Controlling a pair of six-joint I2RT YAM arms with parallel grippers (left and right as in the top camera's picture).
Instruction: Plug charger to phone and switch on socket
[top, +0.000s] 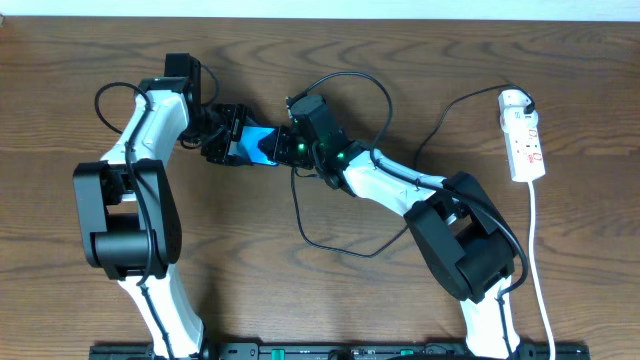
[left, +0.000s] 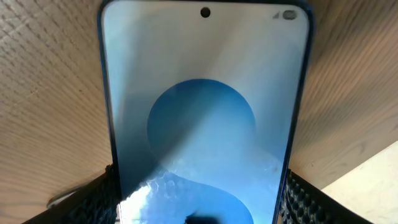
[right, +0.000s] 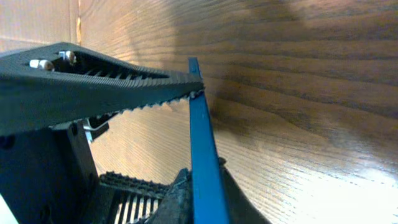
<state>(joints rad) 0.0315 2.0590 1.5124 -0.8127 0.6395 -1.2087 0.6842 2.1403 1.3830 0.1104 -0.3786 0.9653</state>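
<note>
The phone (top: 258, 143) with its bright blue screen is held between both grippers above the table's middle. My left gripper (top: 228, 140) is shut on its left end; in the left wrist view the screen (left: 199, 112) fills the frame with the fingers (left: 199, 211) on both side edges. My right gripper (top: 295, 143) is at the phone's right end. In the right wrist view its fingers (right: 202, 199) press on both faces of the thin blue edge (right: 200, 143). The black charger cable (top: 385, 105) loops from the white adapter (top: 515, 100) on the socket (top: 524, 140). Its plug tip is hidden.
The socket strip lies at the far right, its white cord (top: 535, 250) running down to the front edge. Slack black cable (top: 330, 240) loops on the wood in front of the right arm. The left gripper's finger (right: 93, 87) shows in the right wrist view.
</note>
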